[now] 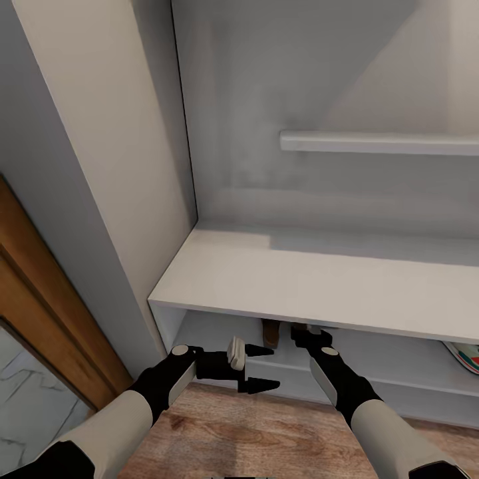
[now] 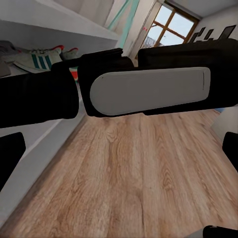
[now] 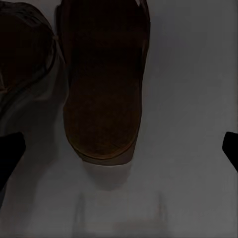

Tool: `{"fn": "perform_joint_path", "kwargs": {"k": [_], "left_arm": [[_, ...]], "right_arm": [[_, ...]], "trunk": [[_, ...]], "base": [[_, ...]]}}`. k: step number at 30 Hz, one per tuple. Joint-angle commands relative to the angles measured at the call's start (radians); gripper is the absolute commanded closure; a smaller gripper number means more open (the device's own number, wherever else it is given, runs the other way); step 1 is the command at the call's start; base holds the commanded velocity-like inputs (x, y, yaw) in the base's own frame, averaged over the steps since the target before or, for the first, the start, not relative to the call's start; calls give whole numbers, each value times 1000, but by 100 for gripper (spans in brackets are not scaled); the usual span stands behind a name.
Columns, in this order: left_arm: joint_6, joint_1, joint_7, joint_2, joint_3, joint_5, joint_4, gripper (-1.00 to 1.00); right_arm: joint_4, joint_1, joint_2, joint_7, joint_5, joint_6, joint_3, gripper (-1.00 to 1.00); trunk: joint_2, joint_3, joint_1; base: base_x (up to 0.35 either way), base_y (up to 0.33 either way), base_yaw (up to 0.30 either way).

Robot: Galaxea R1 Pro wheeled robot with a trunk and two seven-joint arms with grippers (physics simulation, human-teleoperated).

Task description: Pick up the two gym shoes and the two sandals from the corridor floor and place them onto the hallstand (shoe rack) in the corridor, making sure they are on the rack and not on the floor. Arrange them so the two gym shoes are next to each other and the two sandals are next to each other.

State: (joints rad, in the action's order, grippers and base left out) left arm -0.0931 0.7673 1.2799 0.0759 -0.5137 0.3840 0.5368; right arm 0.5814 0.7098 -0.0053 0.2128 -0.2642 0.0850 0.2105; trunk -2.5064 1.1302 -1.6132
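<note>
step: sandal set-down, lower shelf of hallstand (image 1: 319, 279) | right gripper (image 1: 301, 332) at 6 o'clock under bench, jaws wide, holding nothing; sandal (image 3: 101, 94) flat just ahead, second sandal (image 3: 22, 64) beside | gym shoes (image 2: 37, 59) shelved at 4 o'clock | left gripper (image 1: 261, 367) wide, empty | advice: withdraw straight, avoid nudging the pair

Both arms rise from the lower edge of the head view, each with a pale forearm sleeve giving way to a black wrist. The left arm enters from the lower left and bends toward the centre; its left tool (image 1: 258, 367) lies sideways in the lower middle of the frame, its two black pointed fingers parted with a clear gap between them, nothing held. The right arm climbs from the lower right corner, slanting up and leftward; its right tool (image 1: 301, 334) sits just above and right of the left one. In the right wrist view its fingertips (image 3: 11, 153) stand far apart at opposite frame edges.
</note>
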Motion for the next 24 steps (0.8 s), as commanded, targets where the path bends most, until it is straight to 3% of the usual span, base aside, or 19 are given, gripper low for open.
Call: {"fn": "perform_joint_path", "kwargs": {"k": [1, 7, 24], "left_arm": [[-10, 1, -1, -1, -6, 8, -1, -100], [-10, 1, -1, -1, -6, 8, -1, -100], [-10, 1, -1, -1, -6, 8, -1, -100]], "right_arm": [[2, 0, -1, 8, -4, 6, 6, -100], [2, 0, -1, 8, -4, 6, 6, -100], [2, 0, -1, 8, -4, 6, 6, -100]], "trunk": [[0, 1, 0], [0, 1, 0], [0, 1, 0]], "base": [[0, 0, 0], [-191, 0, 0], [-333, 0, 0]]}}
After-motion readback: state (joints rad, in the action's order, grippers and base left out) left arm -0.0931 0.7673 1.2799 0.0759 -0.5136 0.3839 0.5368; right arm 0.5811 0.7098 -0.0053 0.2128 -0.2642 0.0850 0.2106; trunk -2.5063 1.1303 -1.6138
